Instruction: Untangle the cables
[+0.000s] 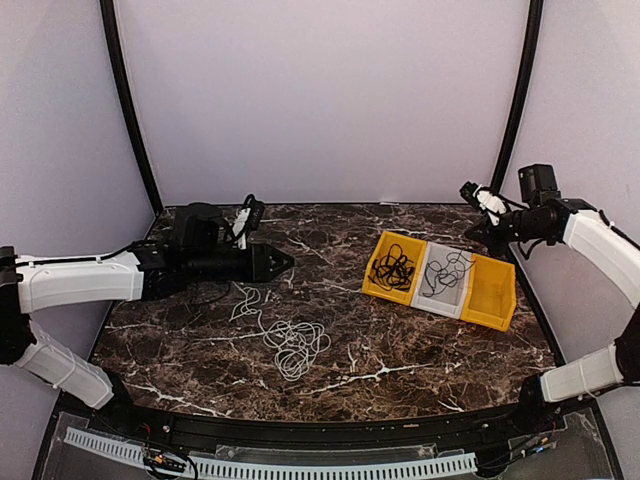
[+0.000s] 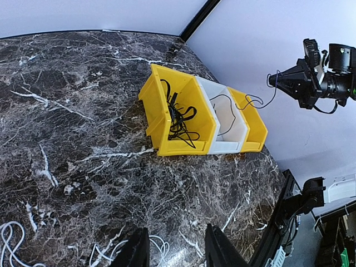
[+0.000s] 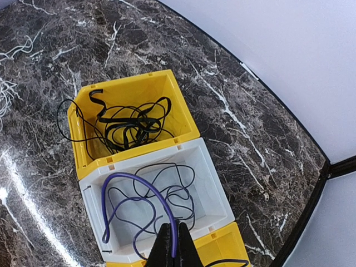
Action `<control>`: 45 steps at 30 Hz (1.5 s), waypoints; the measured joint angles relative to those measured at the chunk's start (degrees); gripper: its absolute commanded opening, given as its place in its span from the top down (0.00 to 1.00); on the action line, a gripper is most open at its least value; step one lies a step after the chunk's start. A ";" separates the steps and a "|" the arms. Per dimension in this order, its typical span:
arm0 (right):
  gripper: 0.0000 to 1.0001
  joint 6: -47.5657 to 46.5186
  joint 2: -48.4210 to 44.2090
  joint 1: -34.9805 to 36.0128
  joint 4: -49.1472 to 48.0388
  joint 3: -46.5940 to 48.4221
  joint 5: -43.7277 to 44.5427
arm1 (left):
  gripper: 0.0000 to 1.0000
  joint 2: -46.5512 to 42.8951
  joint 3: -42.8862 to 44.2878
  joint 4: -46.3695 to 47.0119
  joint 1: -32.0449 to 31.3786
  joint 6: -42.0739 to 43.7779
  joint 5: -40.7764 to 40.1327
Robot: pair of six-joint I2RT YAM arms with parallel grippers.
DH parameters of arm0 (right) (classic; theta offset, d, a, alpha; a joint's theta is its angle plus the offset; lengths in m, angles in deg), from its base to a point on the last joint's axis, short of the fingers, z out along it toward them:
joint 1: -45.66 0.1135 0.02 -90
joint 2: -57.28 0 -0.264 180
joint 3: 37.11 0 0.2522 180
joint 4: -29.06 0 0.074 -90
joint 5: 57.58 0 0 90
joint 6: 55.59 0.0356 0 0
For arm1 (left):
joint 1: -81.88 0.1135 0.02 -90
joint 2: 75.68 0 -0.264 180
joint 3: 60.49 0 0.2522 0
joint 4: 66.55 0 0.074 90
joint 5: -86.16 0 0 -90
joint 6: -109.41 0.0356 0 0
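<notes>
A white cable lies in a loose coil on the marble table, with a tail running toward my left gripper. In the left wrist view that gripper stands open above the table, nothing between its fingers, and part of the white cable lies below it. A black cable sits tangled in the near yellow bin. My right gripper is shut on a thin purplish-grey cable, held above the white bin. The cable arcs down into that bin, where its loops lie.
Three bins stand in a row at the right: yellow, white, then a second yellow bin holding nothing I can make out. Black frame posts rise at the back corners. The table's front edge has a black rail.
</notes>
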 measured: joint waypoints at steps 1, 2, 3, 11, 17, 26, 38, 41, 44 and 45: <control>1.00 -0.57 0.59 -0.02 -0.02 -0.39 0.33 | 0.64 0.07 0.00 0.00 0.00 0.00 0.00; 1.00 -1.07 1.46 -0.02 0.00 -0.55 0.59 | 0.65 0.09 0.00 0.00 0.00 0.00 0.00; 1.00 -1.31 2.43 -0.02 -0.13 -0.57 0.74 | 0.65 0.09 0.00 0.00 0.00 -0.02 0.00; 1.00 -1.01 17.64 0.17 -1.09 3.02 0.50 | 0.64 -0.11 -0.11 -0.13 0.00 -0.04 -0.44; 1.00 -1.05 25.73 0.76 -2.14 3.48 2.91 | 0.64 -2.99 -1.73 -0.76 0.00 -0.04 -2.01; 0.72 -0.11 28.22 1.88 -1.25 4.50 3.91 | 0.64 -3.89 -2.43 -1.09 0.00 -0.04 -3.06; 0.42 -1.42 15.30 2.49 3.34 2.78 8.90 | 0.61 -2.78 -2.56 -3.10 0.00 0.22 -5.86; 0.39 -2.12 13.09 2.49 4.76 2.51 10.23 | 0.61 -2.82 -3.58 -3.61 0.20 0.17 -8.39; 0.40 -2.32 12.39 3.19 6.45 2.67 10.34 | 0.60 -3.08 -5.73 -4.74 0.96 -0.07 -10.38; 0.40 -2.25 12.24 3.93 6.97 2.91 10.36 | 0.60 -3.19 -6.64 -5.18 1.49 -0.22 -10.75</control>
